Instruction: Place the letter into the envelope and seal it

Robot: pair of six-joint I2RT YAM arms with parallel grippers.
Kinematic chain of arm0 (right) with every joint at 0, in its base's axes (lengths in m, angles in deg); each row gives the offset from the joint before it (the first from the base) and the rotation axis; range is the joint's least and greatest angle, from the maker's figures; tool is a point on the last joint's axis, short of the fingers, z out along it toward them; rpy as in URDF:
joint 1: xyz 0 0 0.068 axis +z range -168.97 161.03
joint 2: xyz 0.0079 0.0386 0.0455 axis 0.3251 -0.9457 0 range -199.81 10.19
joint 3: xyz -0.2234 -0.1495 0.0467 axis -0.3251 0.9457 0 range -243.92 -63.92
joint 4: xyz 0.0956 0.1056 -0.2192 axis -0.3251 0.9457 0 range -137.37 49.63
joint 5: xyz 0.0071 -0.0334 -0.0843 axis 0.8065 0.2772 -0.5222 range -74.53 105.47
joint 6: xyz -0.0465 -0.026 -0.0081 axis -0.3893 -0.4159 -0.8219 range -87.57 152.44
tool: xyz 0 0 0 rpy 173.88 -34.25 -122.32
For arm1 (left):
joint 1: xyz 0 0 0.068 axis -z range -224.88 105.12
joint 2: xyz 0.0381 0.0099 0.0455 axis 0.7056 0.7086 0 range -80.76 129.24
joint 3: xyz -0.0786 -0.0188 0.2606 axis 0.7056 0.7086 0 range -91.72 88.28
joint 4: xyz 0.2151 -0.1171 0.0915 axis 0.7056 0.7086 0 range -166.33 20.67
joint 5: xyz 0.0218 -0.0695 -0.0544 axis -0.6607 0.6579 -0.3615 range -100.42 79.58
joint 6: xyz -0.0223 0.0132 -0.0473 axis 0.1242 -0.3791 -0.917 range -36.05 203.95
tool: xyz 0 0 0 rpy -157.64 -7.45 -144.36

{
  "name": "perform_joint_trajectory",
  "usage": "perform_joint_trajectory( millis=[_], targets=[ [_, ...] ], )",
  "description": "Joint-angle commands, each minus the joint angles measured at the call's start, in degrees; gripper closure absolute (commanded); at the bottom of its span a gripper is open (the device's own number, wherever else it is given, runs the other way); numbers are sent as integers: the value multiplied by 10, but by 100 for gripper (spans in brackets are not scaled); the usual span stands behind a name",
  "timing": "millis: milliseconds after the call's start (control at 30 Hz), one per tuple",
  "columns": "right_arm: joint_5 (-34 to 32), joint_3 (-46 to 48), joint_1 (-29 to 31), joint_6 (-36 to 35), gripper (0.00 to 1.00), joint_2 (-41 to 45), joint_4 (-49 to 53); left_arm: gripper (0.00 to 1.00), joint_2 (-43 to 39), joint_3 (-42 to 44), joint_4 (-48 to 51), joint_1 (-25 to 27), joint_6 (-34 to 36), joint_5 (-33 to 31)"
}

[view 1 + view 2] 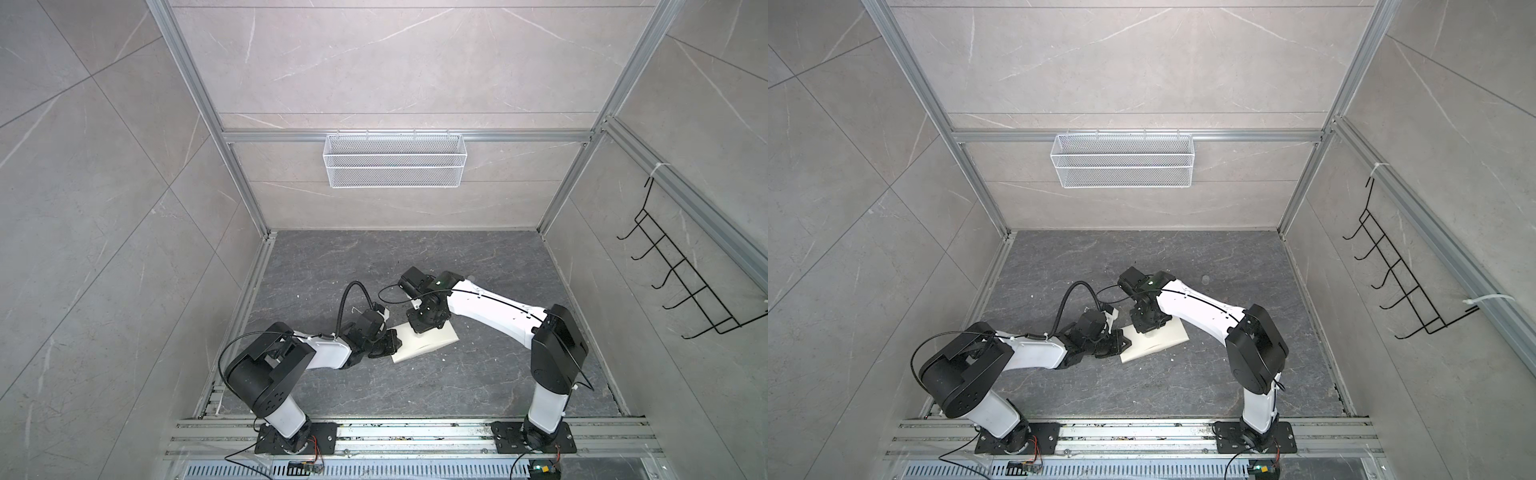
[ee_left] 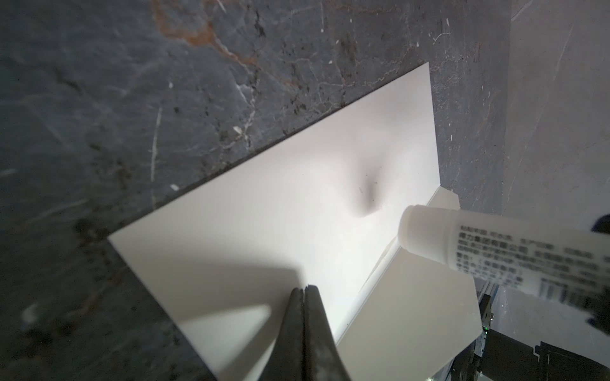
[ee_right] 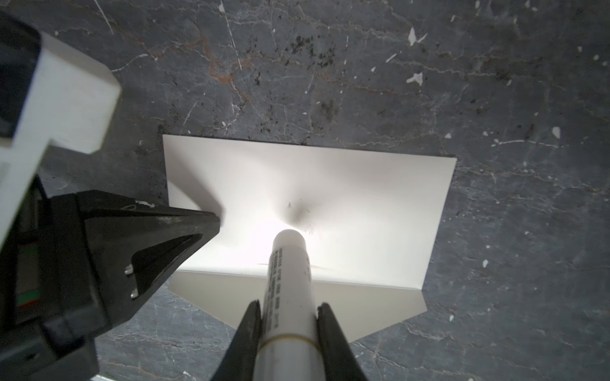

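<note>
Now, left fingers (image 2: 312,306): I have these pressed tight together with nothing between them. Their tips rest on the face of the envelope near its left end.
Left arm: I reach in low from the left, and my wrist sits just beside the envelope's left end in both top views.
Envelope (image 1: 434,343): cream-white, it lies flat and at a slant on the dark stone surface (image 1: 415,386). It sits near the middle, between my two arms, and shows the same way in both top views (image 1: 1163,338).
Flap (image 3: 363,310): this stands open, spread out along one long edge of the envelope.
Mark (image 3: 298,214): a small dark spot near the middle of the envelope's face, just past the tube's tip in my right wrist view.
Wire basket (image 1: 395,160): white mesh, hung on the back wall well above the surface.
Glue stick (image 3: 290,273): a white tube with printed lettering. Its rounded tip points down at the envelope's middle, close to the flap's fold. I cannot tell whether it touches the paper.
Right fingers (image 3: 331,333): I have these clamped on either side of the glue stick, holding it over the envelope.
Hook rack (image 1: 681,274): black wire, fixed to the right wall, well apart from my arms.
</note>
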Motion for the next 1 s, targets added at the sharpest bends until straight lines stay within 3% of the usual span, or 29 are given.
perform_joint_trajectory(
  millis=[0, 600, 967],
  targets=[
    [4, -17, 7, 10, 100, -17, -2, 100, 4, -8, 17, 0, -4, -13],
    [-16, -16, 19, 16, 100, -58, -6, 100, 1, -10, 34, -1, -1, -21],
    [-70, -3, 18, 22, 100, -53, 5, 100, 3, -21, 71, 3, 6, -37]
  ],
)
